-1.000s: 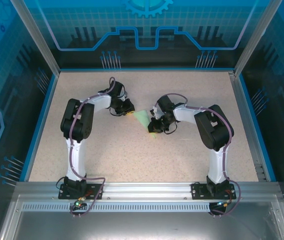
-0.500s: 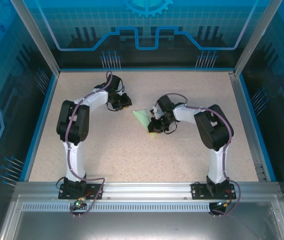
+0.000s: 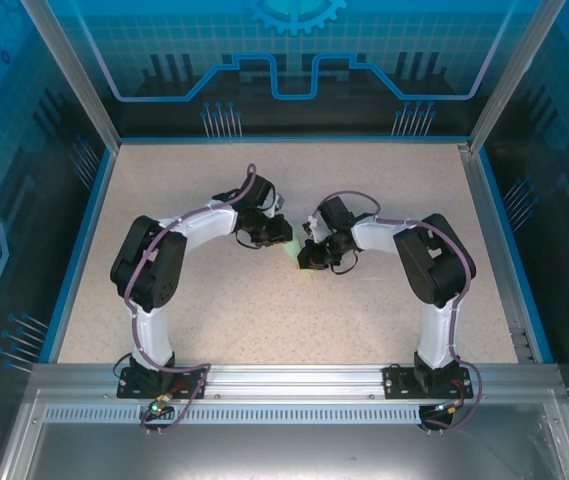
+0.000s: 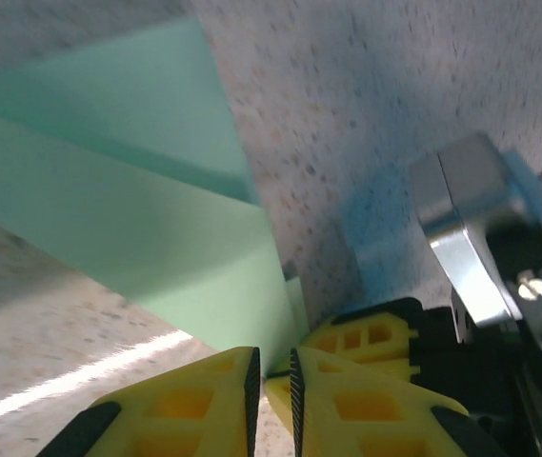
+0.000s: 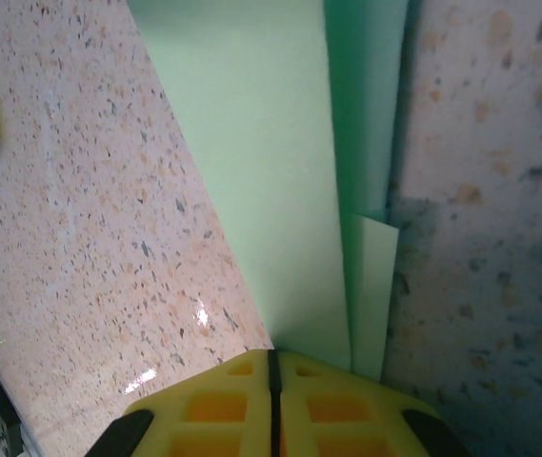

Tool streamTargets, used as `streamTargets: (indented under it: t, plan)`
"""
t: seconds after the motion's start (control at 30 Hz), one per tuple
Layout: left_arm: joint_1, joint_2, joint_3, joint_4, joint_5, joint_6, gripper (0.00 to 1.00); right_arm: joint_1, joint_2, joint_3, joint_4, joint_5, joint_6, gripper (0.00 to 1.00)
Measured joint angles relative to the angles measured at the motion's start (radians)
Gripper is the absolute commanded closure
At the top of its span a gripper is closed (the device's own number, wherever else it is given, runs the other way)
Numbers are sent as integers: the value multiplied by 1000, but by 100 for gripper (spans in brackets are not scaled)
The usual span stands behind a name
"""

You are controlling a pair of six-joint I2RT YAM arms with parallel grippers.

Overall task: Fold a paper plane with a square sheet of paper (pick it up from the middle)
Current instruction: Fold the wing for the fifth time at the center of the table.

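— Paper plane (image 4: 137, 219): how much of it can you actually make out at the claws?

— Not all of it. Start at the left claw (image 4: 272, 367): its yellow fingers stand nearly together, with only a thin slit between them. A corner of the green paper runs right down to that slit. I cannot tell whether it is pinched there or only touching, because the fingers cover the spot.

— And the right claw (image 5: 271, 360)?

— Clenched, the fingers pressed flat together with no gap. The folded strip runs straight up under its tips, so that end is hidden. Gripped or merely pressed down, I can't say.

— What about the paper plane itself?

— Pale green, folded in overlapping layers with straight creases, over the speckled table (image 3: 264, 320). Both wrist views cut it off at the picture edge.

— From above?

— Small and hard to read. The two claws sit close together near the middle of the table. The paper plane shows as a sliver of green between them, mostly covered. The arms bend inward from their bases at the near edge.
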Motion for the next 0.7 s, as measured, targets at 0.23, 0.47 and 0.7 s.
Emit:
streamTargets:
  t: [0.23, 0.47, 0.7]
  plan:
    - [0, 43, -6, 64, 6, -29, 83, 2, -12, -23, 31, 2, 0, 92]
    - [0, 78, -6, 86, -6, -35, 84, 6, -19, -31, 37, 6, 1, 92]
    - [2, 118, -4, 88, -32, -34, 86, 8, -23, -32, 38, 9, 1, 92]
